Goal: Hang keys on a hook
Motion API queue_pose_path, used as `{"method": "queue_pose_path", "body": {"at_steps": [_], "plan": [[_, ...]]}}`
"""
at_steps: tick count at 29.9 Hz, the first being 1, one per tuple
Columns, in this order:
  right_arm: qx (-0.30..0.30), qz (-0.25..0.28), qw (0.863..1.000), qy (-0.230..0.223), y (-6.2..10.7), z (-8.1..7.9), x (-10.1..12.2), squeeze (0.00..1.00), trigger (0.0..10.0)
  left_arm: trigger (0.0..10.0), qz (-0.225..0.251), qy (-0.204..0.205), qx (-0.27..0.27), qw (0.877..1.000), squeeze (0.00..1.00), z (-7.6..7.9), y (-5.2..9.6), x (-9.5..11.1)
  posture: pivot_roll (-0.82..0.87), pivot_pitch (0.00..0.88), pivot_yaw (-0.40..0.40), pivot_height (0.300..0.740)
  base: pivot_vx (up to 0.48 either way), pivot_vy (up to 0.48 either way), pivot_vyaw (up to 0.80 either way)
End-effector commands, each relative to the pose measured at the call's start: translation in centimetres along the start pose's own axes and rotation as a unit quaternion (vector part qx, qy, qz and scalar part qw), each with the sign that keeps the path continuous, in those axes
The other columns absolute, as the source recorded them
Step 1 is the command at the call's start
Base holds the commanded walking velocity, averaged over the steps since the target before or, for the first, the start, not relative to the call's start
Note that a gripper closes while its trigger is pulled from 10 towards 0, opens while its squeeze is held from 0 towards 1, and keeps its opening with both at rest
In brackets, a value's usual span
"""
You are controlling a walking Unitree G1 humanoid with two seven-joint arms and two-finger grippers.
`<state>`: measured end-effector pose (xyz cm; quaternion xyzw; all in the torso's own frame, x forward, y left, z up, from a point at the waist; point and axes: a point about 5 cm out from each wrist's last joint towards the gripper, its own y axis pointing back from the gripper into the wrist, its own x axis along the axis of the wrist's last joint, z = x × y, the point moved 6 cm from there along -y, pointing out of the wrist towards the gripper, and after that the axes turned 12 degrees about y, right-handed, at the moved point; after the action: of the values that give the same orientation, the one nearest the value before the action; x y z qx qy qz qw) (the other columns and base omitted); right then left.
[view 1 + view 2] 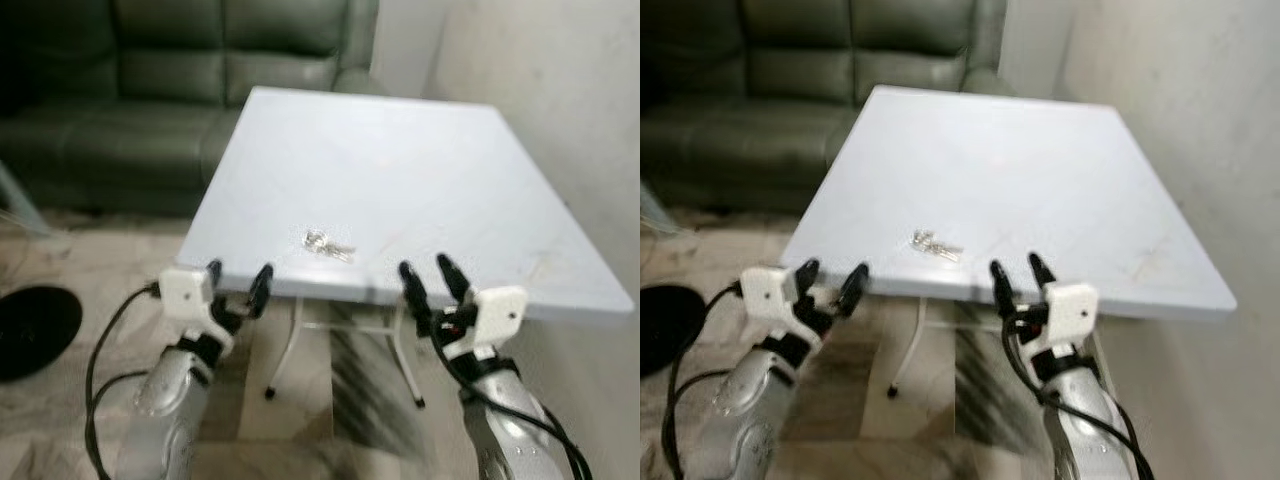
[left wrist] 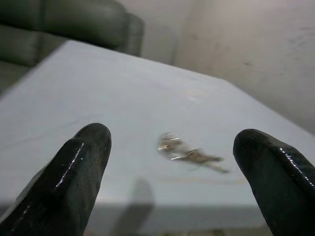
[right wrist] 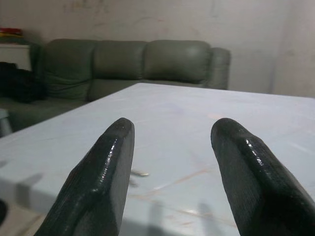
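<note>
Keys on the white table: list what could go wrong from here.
1. The keys lie flat and small near the front edge of the table; a pincer closing from the side may nudge them off instead of gripping.
2. Both the left pincer and the right pincer hover open at the edge, flanking the keys; reaching together, they could collide.
3. The head views look blurred, so aim may suffer.

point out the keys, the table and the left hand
keys (image 1: 328,244), left eye view, on the middle of the bunch lying near the table's front edge
table (image 1: 400,160), left eye view, on a bare part of its white top
left hand (image 1: 238,280), left eye view, midway between its two black fingertips
</note>
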<state>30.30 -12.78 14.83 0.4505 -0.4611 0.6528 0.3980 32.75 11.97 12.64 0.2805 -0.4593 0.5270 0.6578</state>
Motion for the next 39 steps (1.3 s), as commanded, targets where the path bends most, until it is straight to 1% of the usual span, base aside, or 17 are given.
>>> {"method": "queue_pose_path", "body": {"at_steps": [1,9,12,14,16,23,24,27,32,33,39], "plan": [[-0.010,-0.009,1.000,0.003,0.36,0.81,-0.32,0.00,10.0,10.0,-0.002,0.003,-0.008,1.000,0.00,0.80,-0.13,-0.17,0.02,0.024,-0.058,0.740,0.315,0.277,0.00],[-0.001,-0.012,1.000,0.008,0.34,0.68,-0.50,0.00,10.0,10.0,-0.004,0.002,-0.010,1.000,0.00,1.00,-0.04,-0.35,0.03,0.017,-0.062,0.740,0.281,0.290,0.00],[0.007,-0.014,1.000,0.019,0.29,0.51,-0.54,0.00,10.0,10.0,-0.008,0.000,-0.003,1.000,0.00,0.92,-0.02,-0.51,0.03,0.014,-0.063,0.740,0.000,0.000,0.00],[0.011,-0.014,1.000,0.016,0.28,0.36,-0.56,0.00,10.0,10.0,-0.007,0.000,-0.006,1.000,0.00,1.04,-0.02,-0.52,0.03,0.014,-0.063,0.740,0.000,0.000,0.00],[0.016,-0.017,0.999,0.024,0.24,0.14,-0.64,0.00,10.0,10.0,-0.013,-0.002,-0.004,1.000,0.00,0.99,0.01,-0.77,0.03,0.012,-0.064,0.740,0.000,0.000,0.80],[0.019,-0.018,0.999,0.023,0.28,0.09,-0.68,0.00,10.0,10.0,-0.013,-0.002,-0.005,1.000,0.00,1.07,0.06,-0.89,0.03,0.009,-0.068,0.740,0.000,0.000,0.80],[0.020,-0.018,0.999,0.025,0.26,0.07,-0.67,0.00,10.0,10.0,-0.014,-0.009,-0.003,1.000,0.00,1.02,0.02,-0.88,0.03,0.009,-0.068,0.740,0.000,0.000,0.80],[0.020,-0.018,0.999,0.026,0.21,0.15,-0.62,0.00,10.0,10.0,-0.011,-0.004,-0.006,1.000,0.00,1.13,0.00,-0.83,0.03,0.008,-0.070,0.740,0.000,0.000,0.80],[0.022,-0.016,0.999,0.024,0.15,0.14,-0.53,0.00,10.0,10.0,-0.011,-0.001,-0.003,1.000,0.00,1.08,-0.02,-0.90,0.02,0.009,-0.072,0.740,0.289,0.000,0.75],[0.021,-0.017,1.000,0.009,0.15,0.07,-0.57,0.00,10.0,10.0,-0.011,0.000,-0.004,1.000,0.00,1.12,-0.02,-0.88,0.02,0.009,-0.072,0.740,0.311,0.000,0.00],[0.021,-0.016,1.000,0.013,0.15,0.13,-0.47,0.00,10.0,10.0,-0.011,0.003,-0.004,1.000,0.00,1.19,0.00,-0.97,0.02,0.014,-0.075,0.740,0.347,0.000,0.00]]}}
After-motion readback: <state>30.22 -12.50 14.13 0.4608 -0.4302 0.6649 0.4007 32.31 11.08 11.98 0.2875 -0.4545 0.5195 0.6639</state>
